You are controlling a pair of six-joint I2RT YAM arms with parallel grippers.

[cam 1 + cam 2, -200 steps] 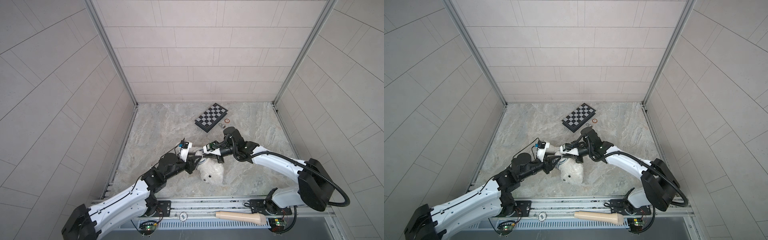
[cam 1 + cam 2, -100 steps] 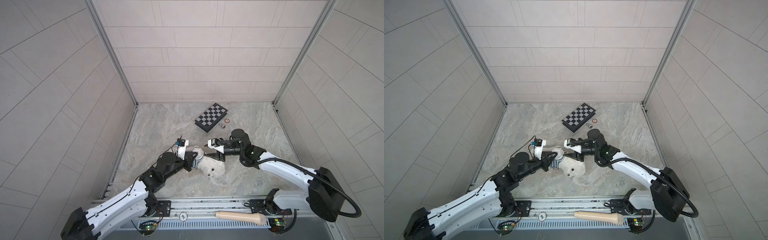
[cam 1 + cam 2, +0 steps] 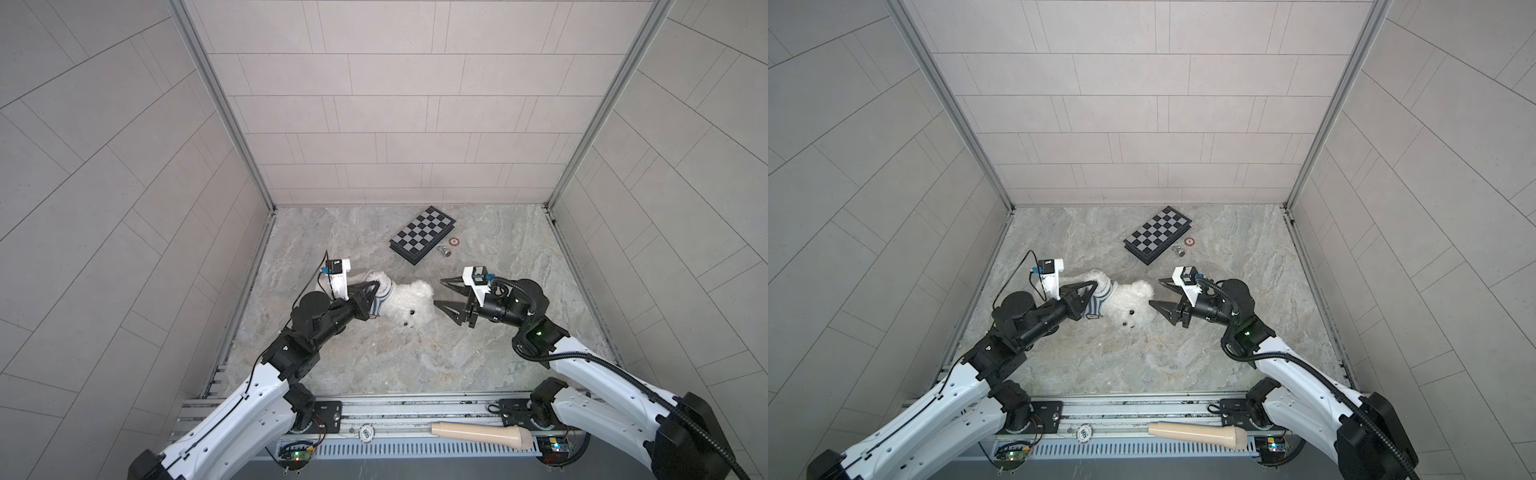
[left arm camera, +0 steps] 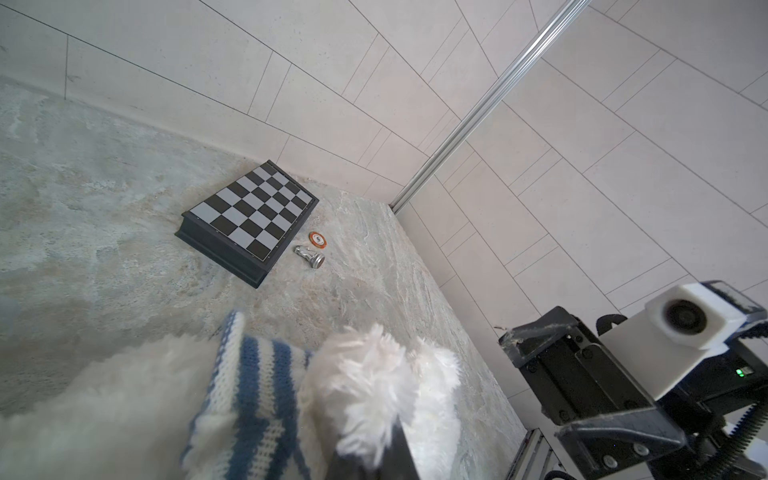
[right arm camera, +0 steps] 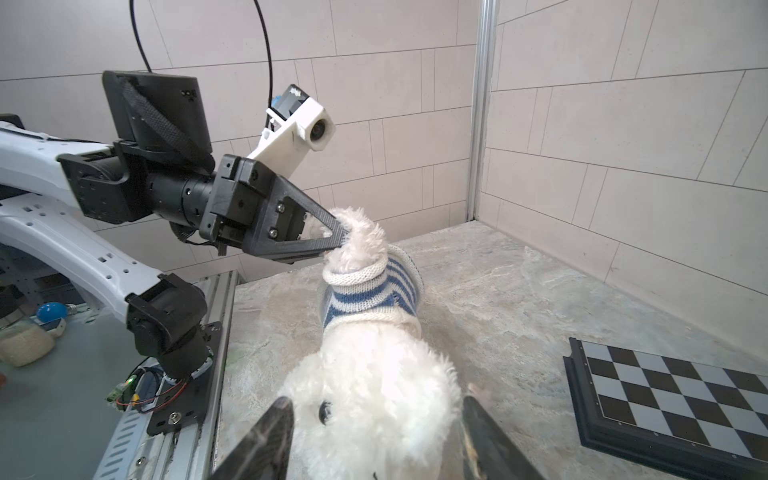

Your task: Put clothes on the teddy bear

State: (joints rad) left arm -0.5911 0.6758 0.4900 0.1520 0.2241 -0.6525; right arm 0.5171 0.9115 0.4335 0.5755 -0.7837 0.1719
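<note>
Frame edge cuts off teddy bear (image 5: 374,399) muzzle.

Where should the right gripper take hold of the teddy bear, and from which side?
Probably the head: on the teddy bear it is the round, bare end facing the open right gripper. Approach low from that side, a jaw on each cheek. The left gripper is shut on a paw at the other end, and the striped shirt covers the body.

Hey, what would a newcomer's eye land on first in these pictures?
A fluffy white plush teddy bear lies centrally, wearing a blue-and-white striped knitted shirt. The left end effector pinches its paw poking from a sleeve, while the right end effector gapes open by its head. A black-and-grey chessboard sits behind.
</note>
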